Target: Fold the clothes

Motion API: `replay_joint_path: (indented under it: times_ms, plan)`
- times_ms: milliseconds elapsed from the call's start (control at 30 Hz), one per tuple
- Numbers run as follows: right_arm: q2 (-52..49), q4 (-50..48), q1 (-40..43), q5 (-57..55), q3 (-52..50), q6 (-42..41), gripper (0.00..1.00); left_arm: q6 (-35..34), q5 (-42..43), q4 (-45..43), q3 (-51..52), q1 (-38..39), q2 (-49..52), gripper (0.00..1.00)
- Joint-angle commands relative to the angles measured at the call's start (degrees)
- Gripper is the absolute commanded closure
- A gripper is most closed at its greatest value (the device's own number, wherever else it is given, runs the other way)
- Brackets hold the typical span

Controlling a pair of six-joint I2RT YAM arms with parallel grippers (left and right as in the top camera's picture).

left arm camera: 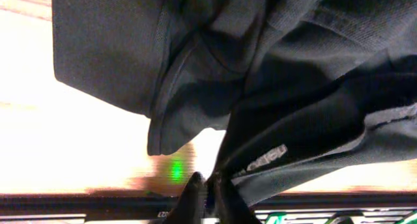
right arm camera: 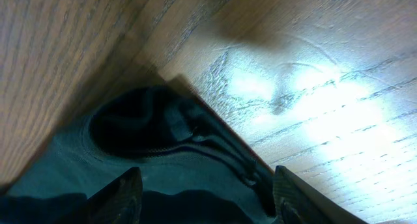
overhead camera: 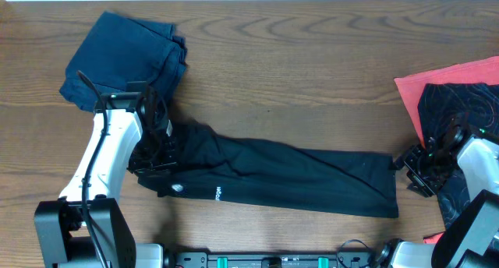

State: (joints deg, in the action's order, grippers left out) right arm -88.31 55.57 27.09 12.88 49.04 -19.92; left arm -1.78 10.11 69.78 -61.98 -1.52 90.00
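A black garment [overhead camera: 296, 178] lies folded into a long strip across the table's front, with small white print [overhead camera: 218, 194] near its left end. My left gripper [overhead camera: 156, 155] is raised over that left end. In the left wrist view its fingertips [left arm camera: 208, 183] stand almost together at the black cloth [left arm camera: 293, 68]; whether fabric is pinched between them does not show. My right gripper [overhead camera: 409, 171] is at the strip's right end. In the right wrist view it [right arm camera: 208, 198] is open wide, fingers either side of the cloth's hem [right arm camera: 163, 165].
A folded dark blue garment [overhead camera: 125, 58] rests at the back left, just behind the left arm. At the right edge a red cloth [overhead camera: 448, 77] lies under a dark patterned garment [overhead camera: 468, 104]. Bare wooden table [overhead camera: 312, 58] fills the middle and back.
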Motion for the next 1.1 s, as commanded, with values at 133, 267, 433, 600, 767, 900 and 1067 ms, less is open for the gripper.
replay_joint_path:
  times_ms: [133,267,433,600,767,900,1067]
  plan:
    - [0.79,-2.99,-2.1,1.11,-1.99,0.48,0.37,-0.48,-0.31,-1.9,-0.09,-0.39,-0.52,0.43]
    - [0.79,-8.63,-2.91,3.93,-5.81,2.34,0.41,-0.48,-0.24,-9.88,-0.09,-0.39,-0.52,0.37]
    - [0.79,-13.18,-2.91,8.24,-8.33,5.44,0.56,-0.37,4.83,-19.78,1.4,-0.39,-0.42,0.37]
    - [0.79,-13.35,-2.62,7.91,-8.33,5.42,0.71,1.16,9.16,-25.44,4.39,-0.39,0.83,0.41]
    - [0.79,-13.64,-2.62,7.89,-8.33,5.42,0.74,2.16,12.39,-31.89,8.57,-0.39,3.28,0.47]
    - [0.79,-13.55,-2.62,7.87,-8.33,5.4,0.75,2.64,13.29,-34.03,9.7,-0.39,5.03,0.88]
    - [0.79,-11.98,-2.6,-0.83,-8.33,-0.02,0.96,2.56,11.41,-32.63,8.52,-1.16,4.35,0.94]
